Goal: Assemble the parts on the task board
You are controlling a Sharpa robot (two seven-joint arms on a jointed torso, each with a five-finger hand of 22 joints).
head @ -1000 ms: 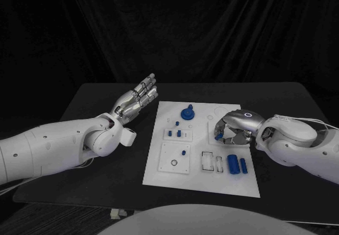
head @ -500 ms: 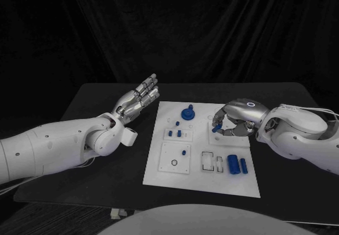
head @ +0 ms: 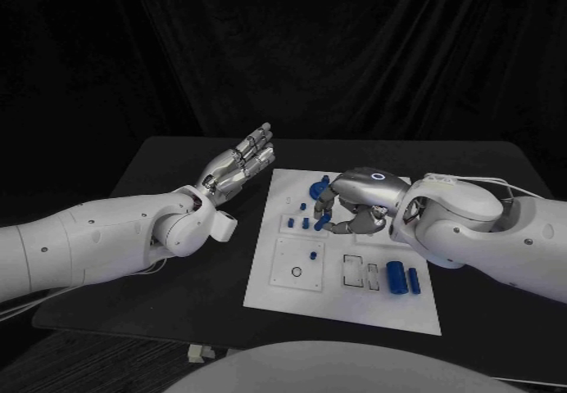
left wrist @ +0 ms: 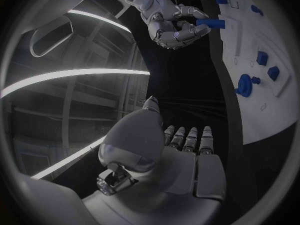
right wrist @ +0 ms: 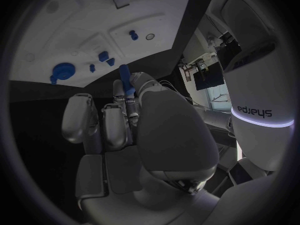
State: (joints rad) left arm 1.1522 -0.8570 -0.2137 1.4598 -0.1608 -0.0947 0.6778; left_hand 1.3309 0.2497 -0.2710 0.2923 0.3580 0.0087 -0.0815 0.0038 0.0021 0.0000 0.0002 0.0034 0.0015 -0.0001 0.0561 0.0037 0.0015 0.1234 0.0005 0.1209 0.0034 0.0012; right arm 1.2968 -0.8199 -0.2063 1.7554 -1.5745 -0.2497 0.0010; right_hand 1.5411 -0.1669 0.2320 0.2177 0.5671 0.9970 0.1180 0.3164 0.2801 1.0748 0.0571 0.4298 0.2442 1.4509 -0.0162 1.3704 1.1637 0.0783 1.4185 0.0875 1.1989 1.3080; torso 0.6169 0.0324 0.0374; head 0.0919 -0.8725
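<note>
The white task board [head: 342,304] lies in the middle of the black table. My right hand [head: 355,201] hovers over the board's far middle and pinches a slim blue peg [head: 321,221] in its fingertips; the same peg [right wrist: 125,78] pokes out past the fingers, and it [left wrist: 210,23] sticks out forward from the right hand [left wrist: 170,24]. Just beyond stands a round blue knob [head: 317,187], partly hidden. My left hand [head: 242,160] is held flat with straight fingers beside the board's far left corner, holding nothing.
Two small blue pegs [head: 293,221] stand in a block on the board's left. Two longer blue pieces [head: 396,277] lie at its near right beside empty slots [head: 352,270]. A black ring [head: 296,272] and a small peg [head: 312,255] sit on the near-left plate.
My right hand has carried the blue peg leftward across the board, from its right side to just in front of the knob. The left hand has stayed where it was.
</note>
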